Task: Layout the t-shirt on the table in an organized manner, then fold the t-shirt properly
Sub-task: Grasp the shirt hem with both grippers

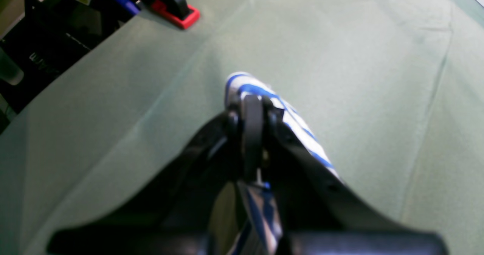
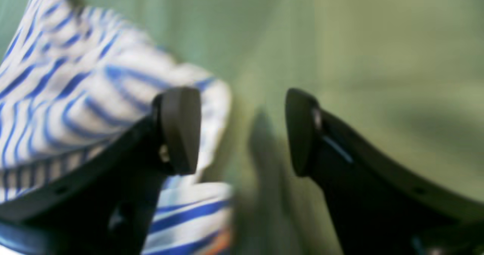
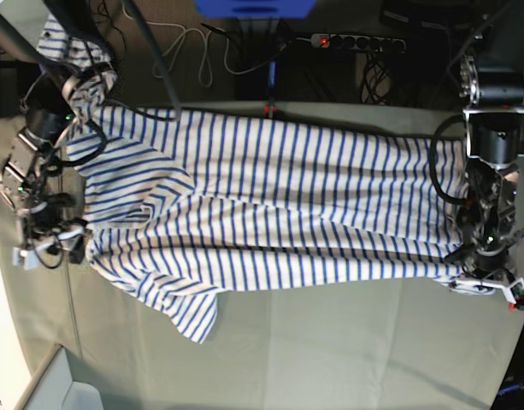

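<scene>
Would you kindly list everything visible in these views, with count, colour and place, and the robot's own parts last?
t-shirt: one, white with blue stripes, stretched across the table between the two arms, a sleeve hanging toward the near edge.
table: one, pale grey-green cloth, filling most of the base view.
clamp: one seen clearly, red and black, on the table edge in the left wrist view; another small red one at the far edge.
power strip: one, dark with a red light, behind the table among cables.
left tool: one, black, shut on the t-shirt's edge.
right tool: one, black, open, with striped cloth beside one finger and nothing between the fingers.
</scene>
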Tool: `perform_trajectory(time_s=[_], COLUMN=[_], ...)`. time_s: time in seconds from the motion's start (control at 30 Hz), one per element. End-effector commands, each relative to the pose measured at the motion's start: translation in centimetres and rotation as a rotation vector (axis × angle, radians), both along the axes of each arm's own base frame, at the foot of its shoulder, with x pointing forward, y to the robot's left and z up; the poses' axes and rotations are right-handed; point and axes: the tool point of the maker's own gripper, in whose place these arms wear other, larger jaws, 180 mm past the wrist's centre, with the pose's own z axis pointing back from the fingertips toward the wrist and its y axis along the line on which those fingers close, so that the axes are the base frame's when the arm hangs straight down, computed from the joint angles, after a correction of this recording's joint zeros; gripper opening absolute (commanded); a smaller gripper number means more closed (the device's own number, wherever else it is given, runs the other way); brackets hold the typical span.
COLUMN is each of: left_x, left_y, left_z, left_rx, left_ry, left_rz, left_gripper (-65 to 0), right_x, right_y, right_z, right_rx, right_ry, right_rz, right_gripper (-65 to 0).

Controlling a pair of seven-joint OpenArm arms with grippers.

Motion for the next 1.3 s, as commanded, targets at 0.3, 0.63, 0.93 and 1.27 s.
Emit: perform_trajectory(time_s=[0.3,0.63,0.93,1.27], left_x=[1.2,1.2,1.2,1.8], left_y=[1.3,1.3,1.3,0.0], left_z=[2.9,2.9,2.9,4.2], left_rx=[0.049,0.049,0.049,0.04], left_ry=[-0.07,-0.07,-0.07,-0.121], left_rz=[0.013,0.013,0.013,-0.008], left_gripper=[-65.0,-65.0,-65.0,-65.0], right_x=[3.9,4.3,4.2,2.9], right_y=[4.7,5.9,5.0,0.6], right_z=[1.9,0.3,-0.8,3.9], right_rx=[-0.103,-0.056,0.004,-0.086], right_ry=[-0.022,0.029,0.025,-0.146], right_rz=[0.245,0.275,0.251,0.087], right_gripper=[-28.5,-28.9,-58.8,-65.0])
